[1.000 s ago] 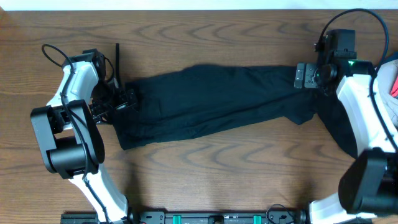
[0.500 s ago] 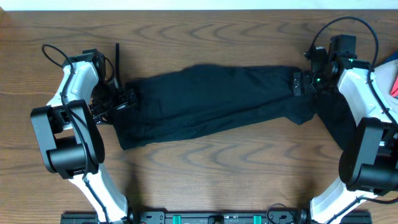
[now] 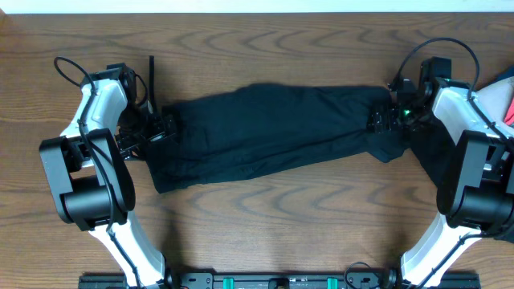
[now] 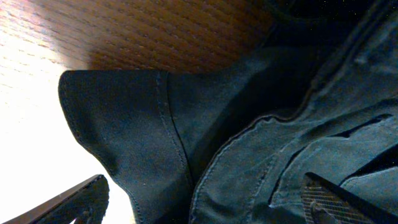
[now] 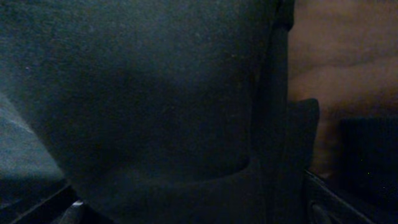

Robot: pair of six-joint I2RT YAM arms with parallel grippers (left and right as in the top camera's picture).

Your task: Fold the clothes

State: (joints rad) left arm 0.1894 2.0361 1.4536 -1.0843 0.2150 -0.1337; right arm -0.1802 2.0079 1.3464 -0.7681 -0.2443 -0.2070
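The black garment (image 3: 273, 132) lies stretched across the bench (image 3: 281, 229), with the left end effector (image 3: 167, 128) and right end effector (image 3: 377, 120) wide open at its ends, likely about to pinch fabric for folding.

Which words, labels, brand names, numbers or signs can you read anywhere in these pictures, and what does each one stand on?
None can be read.
The black garment shows only plain fabric and stitched seams in every view, with no tag or print in sight.
The whitish and pink cloth at the right edge shows no lettering.
The wooden table is unmarked.
The rail with green parts at the bottom edge is too small to read.
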